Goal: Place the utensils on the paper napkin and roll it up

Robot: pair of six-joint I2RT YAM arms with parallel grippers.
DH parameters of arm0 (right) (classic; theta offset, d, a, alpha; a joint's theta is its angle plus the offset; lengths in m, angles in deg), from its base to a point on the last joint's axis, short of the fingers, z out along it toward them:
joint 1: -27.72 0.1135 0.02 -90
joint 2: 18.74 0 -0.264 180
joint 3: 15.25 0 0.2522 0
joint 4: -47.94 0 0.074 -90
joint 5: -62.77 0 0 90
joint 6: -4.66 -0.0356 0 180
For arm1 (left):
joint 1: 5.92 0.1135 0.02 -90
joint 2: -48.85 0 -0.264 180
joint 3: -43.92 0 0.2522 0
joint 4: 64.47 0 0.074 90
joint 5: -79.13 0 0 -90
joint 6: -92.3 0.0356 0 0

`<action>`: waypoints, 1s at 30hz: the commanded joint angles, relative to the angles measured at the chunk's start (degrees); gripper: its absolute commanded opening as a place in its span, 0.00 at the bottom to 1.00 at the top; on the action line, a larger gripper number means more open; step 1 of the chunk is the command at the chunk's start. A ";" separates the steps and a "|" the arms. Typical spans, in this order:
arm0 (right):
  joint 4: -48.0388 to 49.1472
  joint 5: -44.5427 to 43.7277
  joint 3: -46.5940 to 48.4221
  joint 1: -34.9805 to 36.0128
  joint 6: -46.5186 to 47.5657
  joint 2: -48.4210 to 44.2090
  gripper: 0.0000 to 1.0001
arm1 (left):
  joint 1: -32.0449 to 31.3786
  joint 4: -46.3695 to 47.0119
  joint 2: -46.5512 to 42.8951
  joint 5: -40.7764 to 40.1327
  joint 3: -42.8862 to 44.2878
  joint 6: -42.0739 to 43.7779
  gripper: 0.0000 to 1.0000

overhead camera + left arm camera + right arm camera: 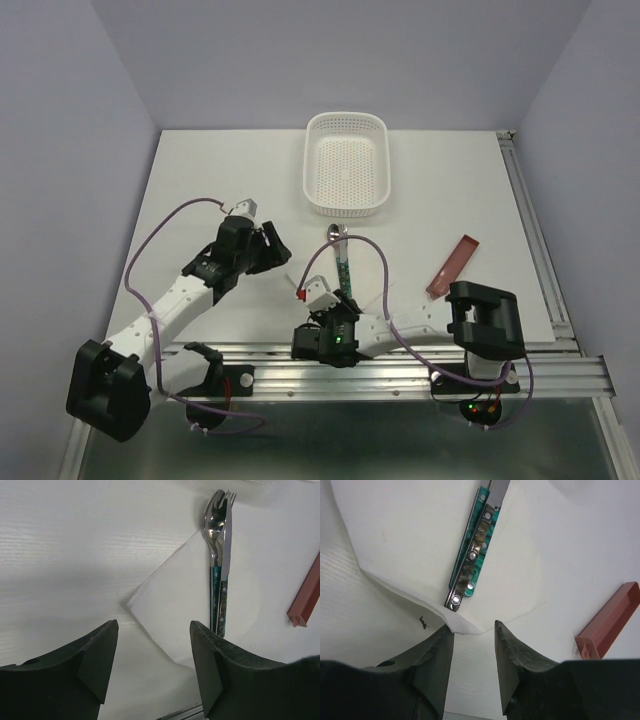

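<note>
From the top external view, a bundle of silver-metal utensils [342,262] with mottled green handles lies on a thin white paper napkin [365,278] that barely shows against the white counter [200,180]. The bundle's long axis runs from the near edge toward the white perforated plastic basket [345,165]. The left end effector [275,250] sits just beside the bundle's left flank, its arm stretched diagonally across the counter. The right end effector [322,300] is folded in low, close to the handle ends. A red-brown plastic bar [453,266] lies off to its right.

In the left wrist view, the left end effector [154,625] is released, with its fingers spread wide and nothing between them. A side corner of the napkin [175,610] lies ahead of the gap, pointing left. The utensils [220,570] lie ahead and to the right, running lengthwise away from the fingers.

In the right wrist view, the right end effector [472,630] is also released and empty. The near corner of the napkin [420,540] reaches right up to its fingertips, and the utensils [472,565] start just ahead, tilting away up and to the right.

The placing looks done and the rolling not yet begun. A roll would turn about the bundle's long axis, so the side corner near the left end effector seems the likelier place to start.
</note>
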 commanded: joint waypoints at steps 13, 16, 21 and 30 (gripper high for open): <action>13.49 3.16 -6.89 -4.79 4.77 -8.05 0.41 | -8.40 7.50 -0.60 3.90 -6.56 -3.33 0.52; 15.25 3.86 -8.03 -5.32 5.12 -9.72 0.41 | -9.81 7.86 -0.59 4.34 -7.79 -4.30 0.45; 17.97 5.88 -10.66 -6.89 5.03 -11.92 0.41 | -11.13 10.14 -1.47 5.22 -9.29 -4.83 0.38; 22.81 9.57 -14.27 -9.19 4.68 -13.42 0.40 | -13.24 14.09 0.46 8.29 -9.99 -4.57 0.29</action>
